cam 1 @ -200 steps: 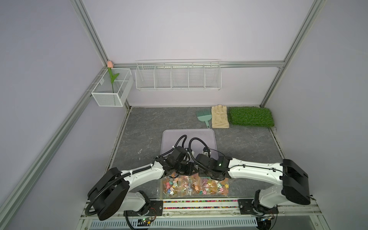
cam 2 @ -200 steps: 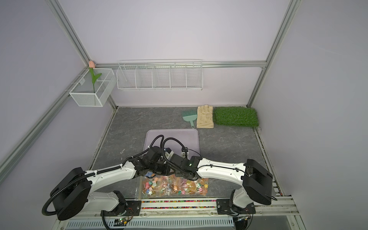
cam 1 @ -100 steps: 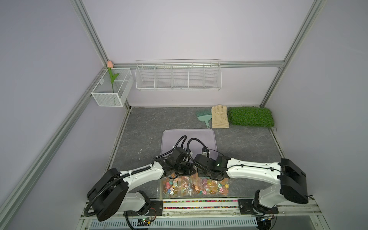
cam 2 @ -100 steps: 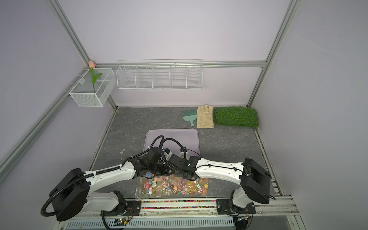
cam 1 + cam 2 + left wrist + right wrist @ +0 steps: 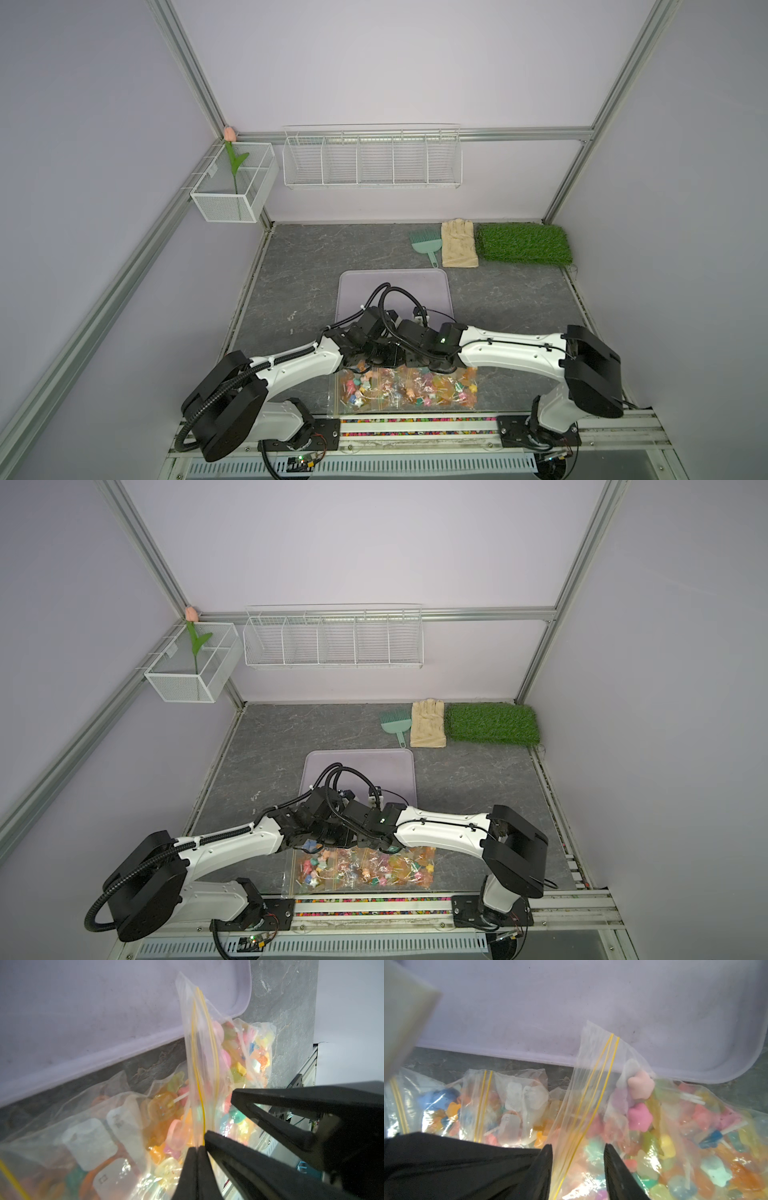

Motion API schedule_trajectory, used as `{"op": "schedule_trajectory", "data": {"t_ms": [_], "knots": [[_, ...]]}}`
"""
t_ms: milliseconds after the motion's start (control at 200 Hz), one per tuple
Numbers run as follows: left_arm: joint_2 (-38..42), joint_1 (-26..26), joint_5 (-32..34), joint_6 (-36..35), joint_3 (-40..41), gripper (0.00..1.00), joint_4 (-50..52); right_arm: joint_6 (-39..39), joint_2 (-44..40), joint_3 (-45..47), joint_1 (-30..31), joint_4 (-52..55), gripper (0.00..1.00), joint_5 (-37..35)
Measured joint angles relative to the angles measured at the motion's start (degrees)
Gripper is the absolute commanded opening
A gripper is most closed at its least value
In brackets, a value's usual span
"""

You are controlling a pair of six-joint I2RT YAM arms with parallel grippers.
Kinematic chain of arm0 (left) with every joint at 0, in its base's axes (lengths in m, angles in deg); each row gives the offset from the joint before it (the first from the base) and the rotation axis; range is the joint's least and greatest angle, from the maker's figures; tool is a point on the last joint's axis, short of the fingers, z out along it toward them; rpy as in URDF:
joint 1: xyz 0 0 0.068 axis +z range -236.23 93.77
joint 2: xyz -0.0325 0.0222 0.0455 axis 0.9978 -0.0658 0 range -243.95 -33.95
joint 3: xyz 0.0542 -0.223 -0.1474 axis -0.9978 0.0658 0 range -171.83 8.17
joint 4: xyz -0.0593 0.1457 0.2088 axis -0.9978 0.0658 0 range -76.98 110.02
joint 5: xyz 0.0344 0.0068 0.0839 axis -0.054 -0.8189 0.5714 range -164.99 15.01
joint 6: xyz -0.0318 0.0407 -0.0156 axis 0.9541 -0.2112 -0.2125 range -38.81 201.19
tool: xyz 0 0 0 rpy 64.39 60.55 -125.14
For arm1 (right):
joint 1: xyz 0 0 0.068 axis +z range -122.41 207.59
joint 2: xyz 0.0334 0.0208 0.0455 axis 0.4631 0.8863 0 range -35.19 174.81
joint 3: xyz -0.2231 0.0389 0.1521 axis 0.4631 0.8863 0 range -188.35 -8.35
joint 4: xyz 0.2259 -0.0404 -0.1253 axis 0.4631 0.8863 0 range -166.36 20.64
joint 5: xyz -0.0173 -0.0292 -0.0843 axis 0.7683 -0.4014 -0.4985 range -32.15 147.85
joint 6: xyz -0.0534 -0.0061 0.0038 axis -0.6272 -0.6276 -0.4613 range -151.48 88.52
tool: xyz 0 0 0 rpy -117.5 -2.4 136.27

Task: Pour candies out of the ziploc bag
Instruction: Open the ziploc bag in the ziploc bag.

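A clear ziploc bag (image 5: 409,390) (image 5: 365,870) lies at the table's front edge, just in front of the lilac tray (image 5: 395,278). The candies (image 5: 415,395) (image 5: 639,1118) fill it: small pink, orange, teal and yellow sweets on white sticks. Both arms meet over the bag's far edge. My left gripper (image 5: 197,1147) is shut on the bag's raised lip beside its yellow zip lines (image 5: 197,1068). My right gripper (image 5: 577,1147) is open, its fingers on either side of the same zip strip (image 5: 596,1088), close to the left one.
At the back right lie a green brush (image 5: 426,243), a beige glove (image 5: 458,243) and a turf mat (image 5: 521,243). A wire rack (image 5: 372,160) hangs on the back wall and a mesh basket (image 5: 232,187) with a tulip on the left wall. The metal rail (image 5: 415,428) borders the bag.
My right arm has edged slightly left toward the left gripper and its jaws have come apart. The left arm and the bag have stayed put.
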Motion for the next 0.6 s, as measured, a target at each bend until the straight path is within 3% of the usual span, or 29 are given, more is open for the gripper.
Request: {"op": "schedule_trajectory", "data": {"t_ms": [430,600], "knots": [[0.02,0.0,0.33,0.0,-0.04,0.0,0.13,1.51,0.9,0.07,-0.09,-0.15,0.07,0.04],[0.42,-0.02,0.92,0.02,-0.04,0.0,0.31,2.01,0.61,0.9,-0.09,-0.11,0.07,-0.28]]}}
